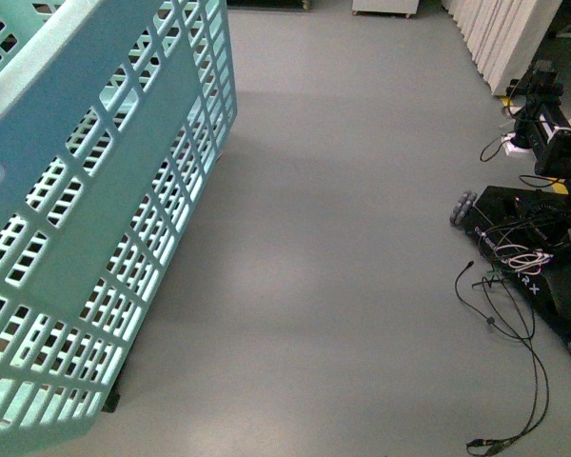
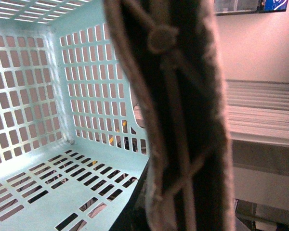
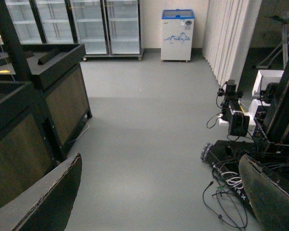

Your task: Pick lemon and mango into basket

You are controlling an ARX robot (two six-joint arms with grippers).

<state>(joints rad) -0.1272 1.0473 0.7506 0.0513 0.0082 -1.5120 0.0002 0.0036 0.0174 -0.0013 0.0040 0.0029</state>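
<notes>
On the robot's left in the front view, the basket (image 1: 95, 190) fills that side of the frame. It is tilted, one slotted wall faces the camera, and its long axis runs from the near corner away over the grey floor (image 1: 343, 238). The left wrist view looks straight into it and shows a bare grid floor with no fruit inside. A dark, brown-edged strip (image 2: 183, 120) with thin cords crosses close to that lens. I cannot tell whether it is a finger or a handle, but the left gripper is closed on the basket. The right wrist view shows dark wooden stands (image 3: 58, 86), glass-door coolers (image 3: 106, 24), a black wheeled base (image 1: 542, 257) and loose cables (image 1: 514, 381). The right gripper (image 3: 160, 163) has its fingers wide apart with nothing between them. Neither the lemon nor the mango shows in any view. A yellow fleck on the stands is too small to name. The left arm holds the basket, so the free right arm looks the likelier picker. Only "RX" on the black base can be read. The white chest freezer (image 3: 177, 36) carries a blue mountain mark whose text is illegible.
</notes>
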